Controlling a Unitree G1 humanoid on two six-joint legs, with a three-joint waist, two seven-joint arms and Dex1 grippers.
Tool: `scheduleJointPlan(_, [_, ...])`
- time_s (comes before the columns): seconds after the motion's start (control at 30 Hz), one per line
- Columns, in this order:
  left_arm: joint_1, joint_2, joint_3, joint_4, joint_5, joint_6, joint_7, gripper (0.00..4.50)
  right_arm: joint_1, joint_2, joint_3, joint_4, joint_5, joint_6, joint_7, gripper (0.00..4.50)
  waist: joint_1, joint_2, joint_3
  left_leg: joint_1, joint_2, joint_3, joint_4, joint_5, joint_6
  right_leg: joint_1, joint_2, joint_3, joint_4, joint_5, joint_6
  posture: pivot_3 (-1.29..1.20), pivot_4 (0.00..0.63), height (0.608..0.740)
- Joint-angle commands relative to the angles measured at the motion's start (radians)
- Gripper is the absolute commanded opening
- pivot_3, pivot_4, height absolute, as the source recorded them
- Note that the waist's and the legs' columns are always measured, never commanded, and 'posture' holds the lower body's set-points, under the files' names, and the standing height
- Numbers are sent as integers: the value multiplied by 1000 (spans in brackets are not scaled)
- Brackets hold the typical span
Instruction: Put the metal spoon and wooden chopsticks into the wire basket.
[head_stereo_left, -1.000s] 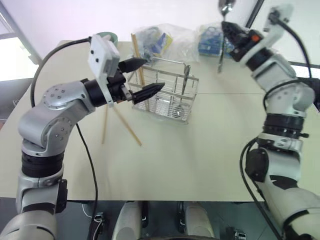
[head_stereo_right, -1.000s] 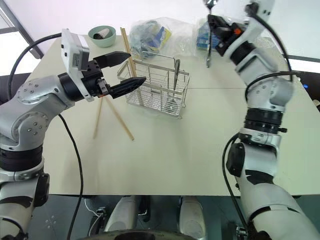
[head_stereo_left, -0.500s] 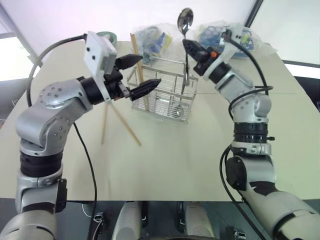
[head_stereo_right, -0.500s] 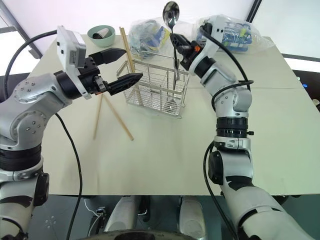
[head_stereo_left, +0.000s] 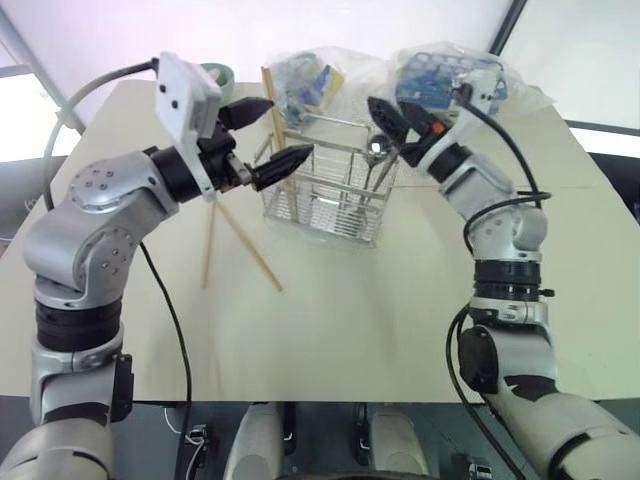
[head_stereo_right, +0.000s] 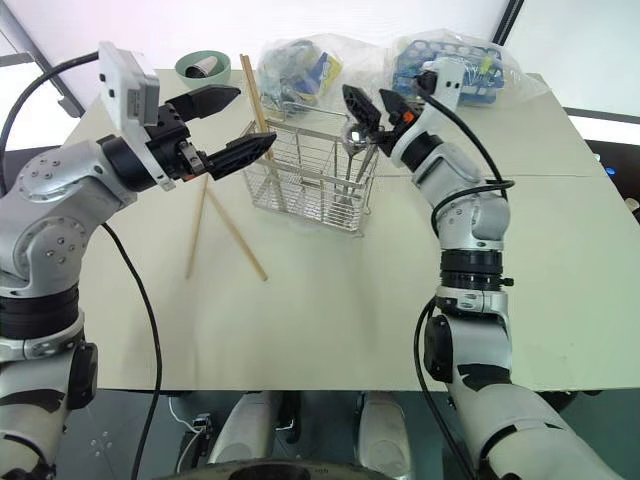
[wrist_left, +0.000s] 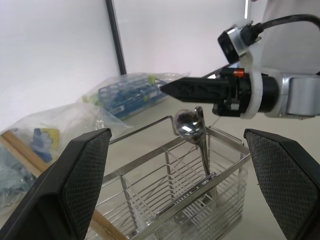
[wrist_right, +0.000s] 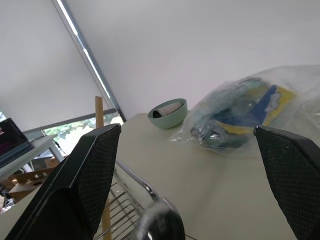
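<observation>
The wire basket (head_stereo_left: 322, 192) stands mid-table. The metal spoon (head_stereo_left: 377, 152) stands in its right end, bowl up, leaning on the rim, free of both grippers. The spoon's bowl (wrist_left: 188, 123) also shows in the left wrist view above the basket rail (wrist_left: 145, 131). My right gripper (head_stereo_right: 372, 108) hangs open just above and behind the spoon. Two of the wooden chopsticks (head_stereo_right: 254, 100) stand upright in the basket's left end. Two more chopsticks (head_stereo_right: 195, 232) lie crossed on the table left of the basket. My left gripper (head_stereo_right: 251, 120) is open and empty, hovering at the basket's left end.
Clear plastic bags (head_stereo_left: 318, 78) with blue items lie behind the basket, another bag (head_stereo_left: 445, 75) to their right. A green bowl (head_stereo_right: 202, 66) sits at the back left. A dark seam (head_stereo_right: 560, 176) crosses the table's right side.
My right gripper carried the spoon in from the far right, lowered it into the basket's right end and opened; the spoon now stands there beside another metal utensil. The left gripper stayed roughly in place.
</observation>
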Motion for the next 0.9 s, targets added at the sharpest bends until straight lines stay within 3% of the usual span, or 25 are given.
scheduleJointPlan(0.03, [-62,0,58,27,26,10,81,4500,-78,-58,-52,-39,52,-9,22,4463,0,0,0,0,0,0,0,0,0,0,0,0,0,0,0,0,150,708])
scheduleJointPlan(0.2, [-176,-26,129,187,88,158,337,4500,-140,-158,-111,-83,181,88,103,4463,3,0,0,0,0,-1,0,0,0,0,0,0,0,0,0,0,150,708])
scheduleJointPlan(0.33, [-279,-53,190,381,185,347,579,4500,-78,-256,-92,-225,345,243,278,4463,2,0,0,0,0,-2,0,-3,6,0,0,0,0,0,0,0,150,708])
scheduleJointPlan(0.6, [-251,-50,56,520,315,411,558,4500,154,-395,-5,-450,471,391,489,4463,5,-2,1,0,0,0,0,-3,6,0,-1,0,0,0,1,0,150,708])
scheduleJointPlan(0.73, [-216,-79,78,543,341,537,593,4500,188,-399,4,-464,443,375,454,4463,3,-2,1,0,0,-1,0,-4,6,0,-1,0,0,0,1,0,150,708])
scheduleJointPlan(0.9, [-154,-108,141,424,324,695,589,4500,235,-390,-10,-462,412,341,405,4463,4,-5,2,-1,0,-1,0,-1,2,-1,-1,0,0,0,1,0,150,708])
